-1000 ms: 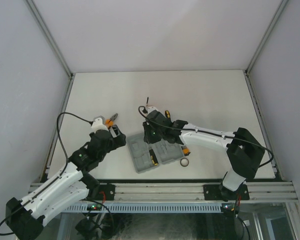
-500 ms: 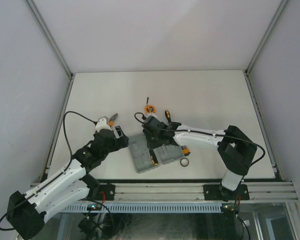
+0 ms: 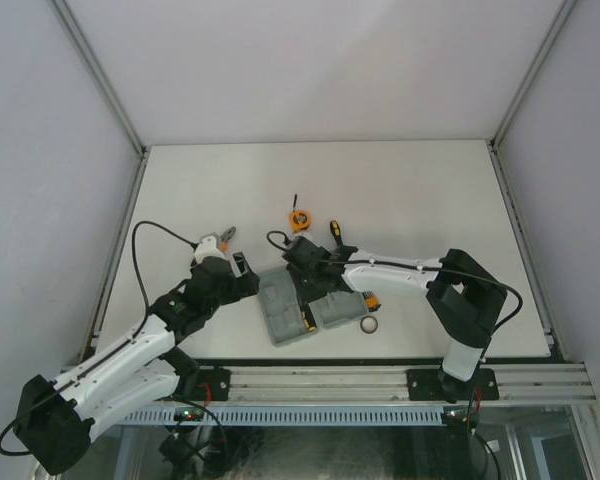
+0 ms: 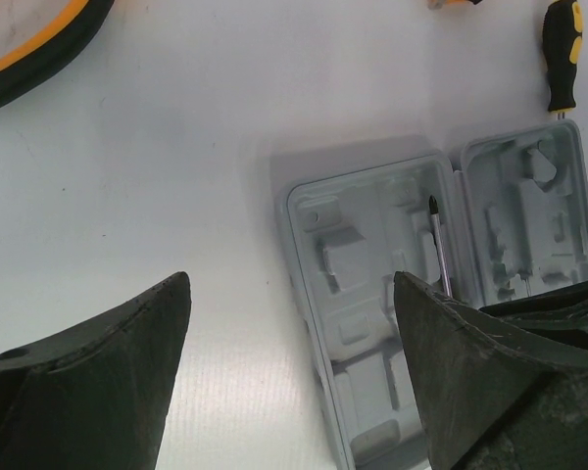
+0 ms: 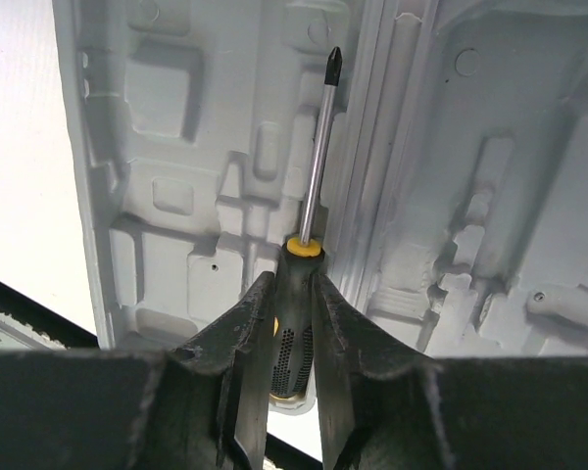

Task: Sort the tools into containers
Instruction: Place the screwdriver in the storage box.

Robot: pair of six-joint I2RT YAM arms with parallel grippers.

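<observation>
The grey case [image 3: 280,318] lies open near the table's front, and shows in the left wrist view [image 4: 363,245] and the right wrist view [image 5: 176,196]. My right gripper [image 3: 306,306] is over its left half, shut on the black-and-yellow handle of a screwdriver [image 5: 294,323]. The screwdriver lies in the case beside the hinge, with its shaft [image 4: 437,250] pointing away. My left gripper [image 3: 245,277] is open and empty just left of the case, its middle in the left wrist view [image 4: 292,284] over bare table. The pliers [image 3: 221,238] lie behind it.
The tape measure [image 3: 298,218] and the second screwdriver [image 3: 335,232] lie behind the case. The small bit set [image 3: 373,300] and the dark ring [image 3: 369,325] lie to its right. The table's front edge and rail run just below the case.
My right gripper has moved left and toward the front over the case, uncovering the tape measure. My left gripper has edged right toward the case.
</observation>
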